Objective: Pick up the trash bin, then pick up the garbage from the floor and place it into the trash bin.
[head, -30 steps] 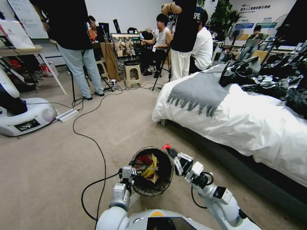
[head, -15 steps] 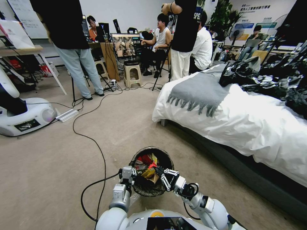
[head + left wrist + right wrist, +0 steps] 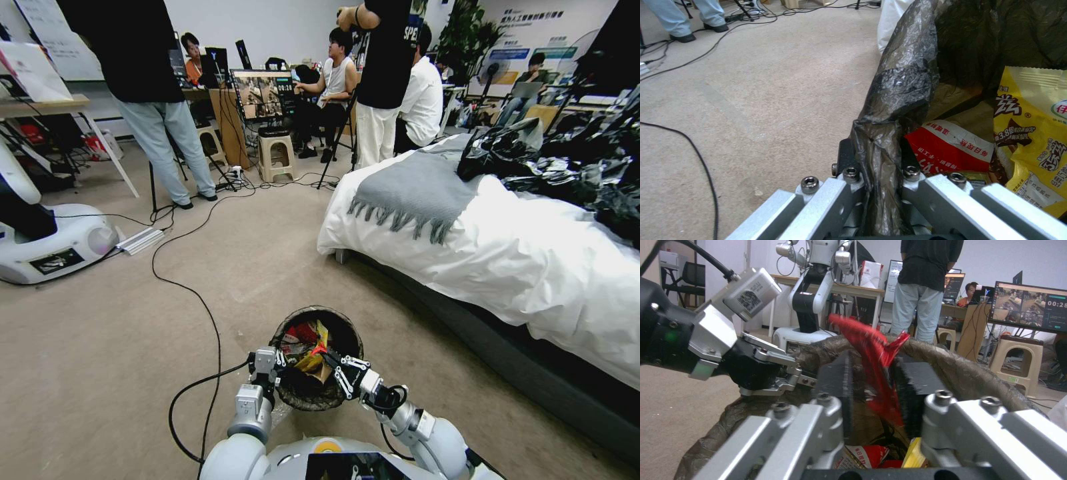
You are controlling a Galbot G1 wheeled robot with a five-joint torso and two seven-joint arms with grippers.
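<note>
Where liner [image 3: 898, 100] hides bin [image 3: 319, 393] wall

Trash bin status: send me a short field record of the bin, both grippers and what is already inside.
Trash bin: held off the carpet in front of the robot, black liner folded over its rim.
Left gripper: shut on the bin's left rim, one finger outside the liner and one inside.
Right gripper: over the bin's mouth, pads opening to release a red wrapper that is still between them.
Contents: yellow snack packet, red-and-white wrapper, brown paper.
Carpet near the bin: a black cable; no litter seen.
</note>
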